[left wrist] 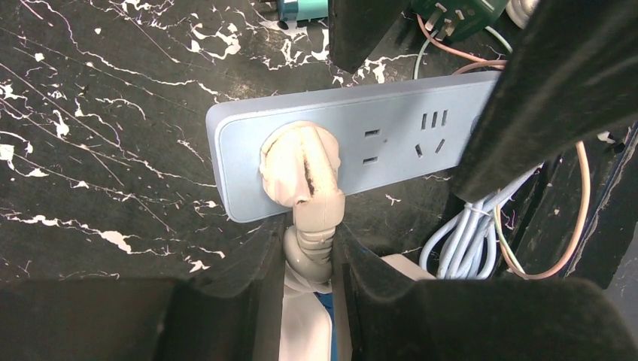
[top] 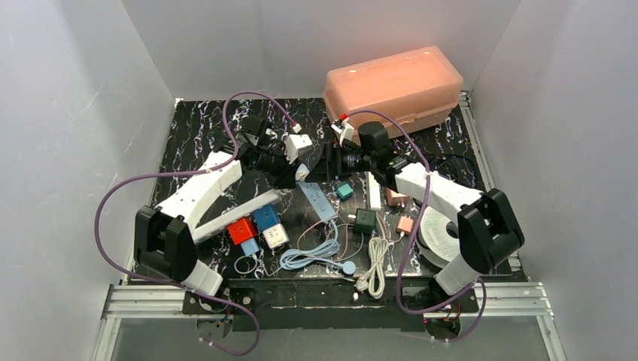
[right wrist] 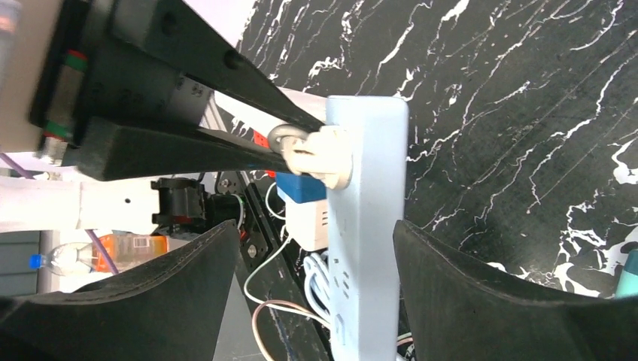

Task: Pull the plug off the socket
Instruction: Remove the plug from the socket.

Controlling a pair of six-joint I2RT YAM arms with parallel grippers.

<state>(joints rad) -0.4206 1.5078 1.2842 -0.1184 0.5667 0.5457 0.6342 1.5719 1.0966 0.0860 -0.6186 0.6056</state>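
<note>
The plug [left wrist: 301,169] sits seated in the end outlet of the pale blue socket strip [left wrist: 391,143], which lies over the black marbled counter [left wrist: 113,113] near the middle of the workspace, where the two arms meet. The left claw [left wrist: 310,239] is clamped on the plug's ribbed neck, just where the cord leaves the round beige body, so the left arm is the one already on the task's thing. The neck runs crosswise to the strip's long axis and hangs off its long edge, towards the left wrist. The pins, by contrast, go straight into the strip's face. That is the relation that matters: the pull has to go squarely away from the face, along the pins, while the grip sits off to one side of them, on the neck. A pull along the neck would probably only drag the strip sideways or tilt the plug in its outlet. The right claw [right wrist: 316,226] stands with its jaws apart, one finger on either side of the strip and farther along its length than the plug. Its wrist view shows a clear gap on one side; on the other, whether the finger touches cannot be told. Judging by this, the strip is not yet firmly braced for the pull.
</note>
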